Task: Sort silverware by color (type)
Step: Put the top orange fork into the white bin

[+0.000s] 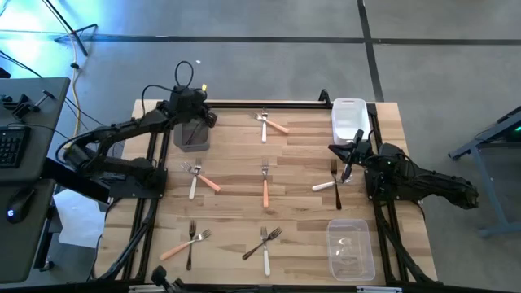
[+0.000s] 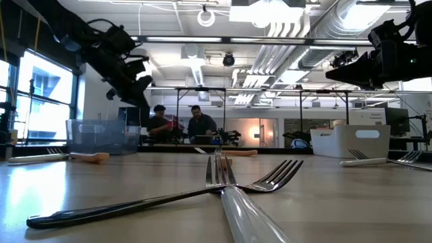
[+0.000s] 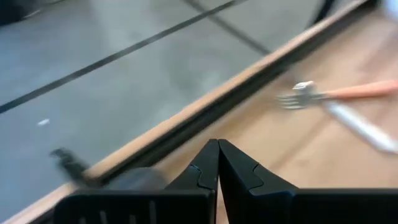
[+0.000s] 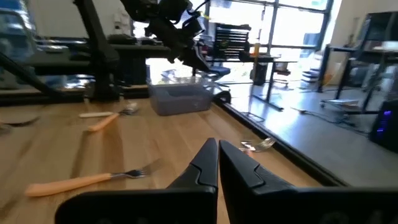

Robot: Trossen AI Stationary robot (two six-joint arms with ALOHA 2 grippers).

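Observation:
Several small forks lie flat on the wooden table in the high view. An orange and a white one cross near the far edge, and another white and orange pair lies left of centre. One orange fork is at the centre, a dark and a white one are at the right, and two more pairs are near the front. My left gripper is shut and hangs above the grey bin. My right gripper is shut and empty, raised beside the right pair.
A white bin stands at the far right corner and a clear bin at the near right. Black rails run along the table's left, right and far edges. People sit in the room behind the table.

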